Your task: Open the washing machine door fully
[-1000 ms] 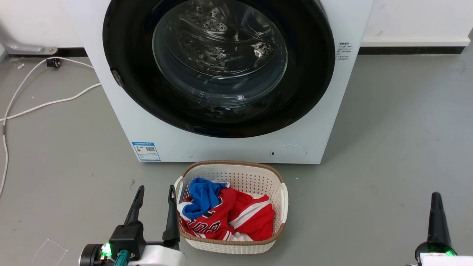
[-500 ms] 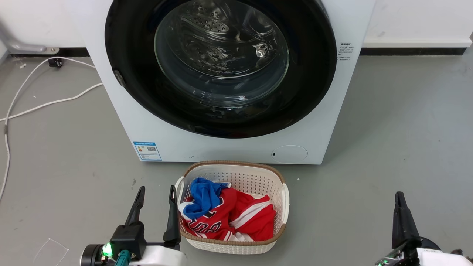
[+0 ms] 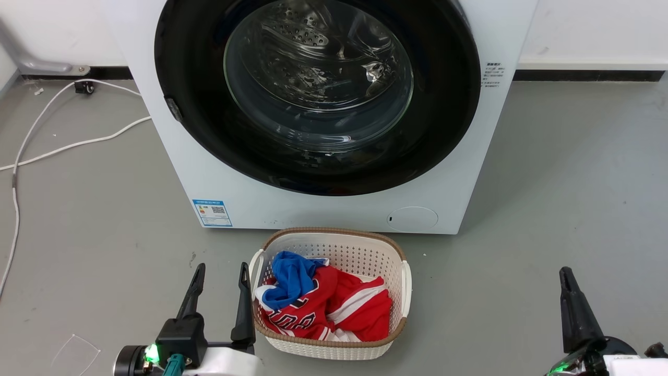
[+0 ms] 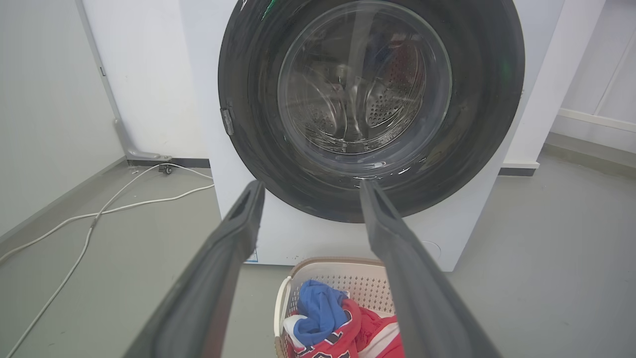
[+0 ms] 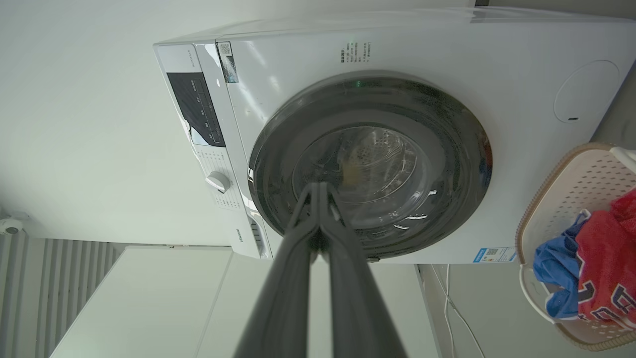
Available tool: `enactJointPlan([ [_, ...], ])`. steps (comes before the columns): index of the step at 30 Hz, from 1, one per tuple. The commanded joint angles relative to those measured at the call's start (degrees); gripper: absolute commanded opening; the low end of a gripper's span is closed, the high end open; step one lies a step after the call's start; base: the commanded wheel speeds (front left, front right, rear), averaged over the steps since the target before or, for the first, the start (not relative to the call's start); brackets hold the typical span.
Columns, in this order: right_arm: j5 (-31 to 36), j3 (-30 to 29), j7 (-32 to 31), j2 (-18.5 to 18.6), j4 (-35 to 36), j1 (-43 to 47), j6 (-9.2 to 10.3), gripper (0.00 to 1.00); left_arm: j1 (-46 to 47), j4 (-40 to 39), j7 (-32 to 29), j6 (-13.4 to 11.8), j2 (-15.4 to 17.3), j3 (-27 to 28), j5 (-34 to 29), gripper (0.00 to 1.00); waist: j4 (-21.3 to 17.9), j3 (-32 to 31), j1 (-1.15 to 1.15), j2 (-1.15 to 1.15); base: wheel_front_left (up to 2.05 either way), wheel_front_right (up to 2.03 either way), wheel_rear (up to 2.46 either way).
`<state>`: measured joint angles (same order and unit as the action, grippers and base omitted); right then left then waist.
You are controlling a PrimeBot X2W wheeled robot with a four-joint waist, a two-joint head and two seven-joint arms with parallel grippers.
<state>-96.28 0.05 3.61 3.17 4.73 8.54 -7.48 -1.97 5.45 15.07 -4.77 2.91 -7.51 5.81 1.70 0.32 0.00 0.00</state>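
Glossy black washing machine door [image 3: 318, 89] closed, upper centre; grey floor [image 3: 553, 188].
Left gripper [image 3: 221, 267] jaws apart, right gripper [image 5: 318, 185] jaws together, both empty.

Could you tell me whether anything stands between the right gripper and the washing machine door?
Nothing visible does: open floor lies between the right gripper and the washing machine door. The laundry basket sits on the floor before the washing machine, off to that gripper's left.

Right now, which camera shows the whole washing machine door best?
Right wrist view: the whole washing machine door shows, sideways, behind the shut right gripper. Head and left wrist views crop its top.
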Motion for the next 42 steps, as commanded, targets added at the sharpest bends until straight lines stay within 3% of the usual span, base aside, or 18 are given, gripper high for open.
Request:
enactJointPlan([
  [1,0.95,0.05,-0.41,-0.13,-0.49,0.87,-0.02,0.00,-0.20,-0.13,0.16,-0.20,-0.05,-0.02,-0.17,1.00,-0.02,-0.02,0.00,0.00,0.00,0.00,0.00],
  [13,2.07,0.25,0.48,-0.32,-2.06,-0.10,-0.02,0.00,-0.23,-0.49,0.16,0.00,-0.05,-0.07,-1.14,1.00,-0.35,0.57,0.00,0.00,0.00,0.00,0.00],
  [24,1.73,-5.92,-1.26,1.71,-4.70,-10.16,-0.02,0.00,3.12,-2.10,0.16,0.65,-0.05,1.17,-2.58,1.00,-0.23,6.31,0.00,0.00,0.00,0.00,0.00],
  [34,-0.55,-11.94,-6.93,8.77,-11.67,-28.25,-0.02,0.00,9.12,-4.56,0.16,2.05,-0.05,1.91,-3.95,1.00,0.66,15.95,0.00,0.00,0.00,0.00,0.00],
  [42,-2.32,-11.76,-13.67,15.55,-19.25,-45.07,-0.02,0.00,14.28,-6.16,0.16,3.18,0.02,3.00,-4.80,1.00,1.45,23.67,0.00,0.00,0.00,0.00,0.00],
])
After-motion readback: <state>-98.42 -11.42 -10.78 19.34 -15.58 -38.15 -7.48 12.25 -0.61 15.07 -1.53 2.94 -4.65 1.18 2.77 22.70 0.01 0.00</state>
